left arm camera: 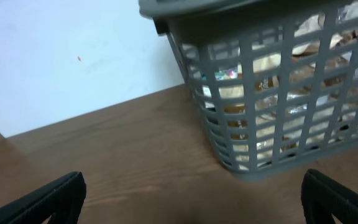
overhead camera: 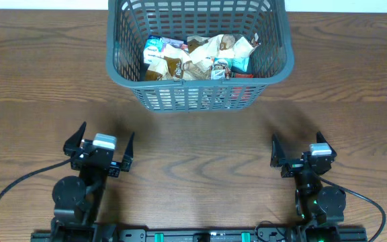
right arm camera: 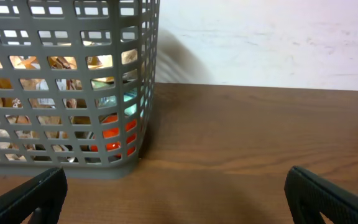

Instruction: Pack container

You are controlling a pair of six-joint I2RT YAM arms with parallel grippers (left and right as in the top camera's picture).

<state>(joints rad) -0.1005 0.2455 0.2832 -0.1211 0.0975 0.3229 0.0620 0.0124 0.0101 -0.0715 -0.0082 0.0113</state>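
The container (overhead camera: 119, 64) is a large dark grey lattice basket at the back middle of the table. Several snack packets (overhead camera: 197, 57) lie piled inside it. It also shows in the left wrist view (left arm camera: 278, 106) and the right wrist view (right arm camera: 67, 93), with packets visible through the slots. My left gripper (overhead camera: 99, 142) is open and empty near the front left, well short of the basket; its fingertips frame bare table in the left wrist view (left arm camera: 191, 199). My right gripper (overhead camera: 299, 151) is open and empty near the front right, likewise over bare table in the right wrist view (right arm camera: 176, 196).
The wooden table (overhead camera: 39, 81) stretches to both sides of the basket. A white wall (right arm camera: 260, 37) stands behind the table's far edge. Black cables (overhead camera: 12, 191) trail from the arm bases at the front.
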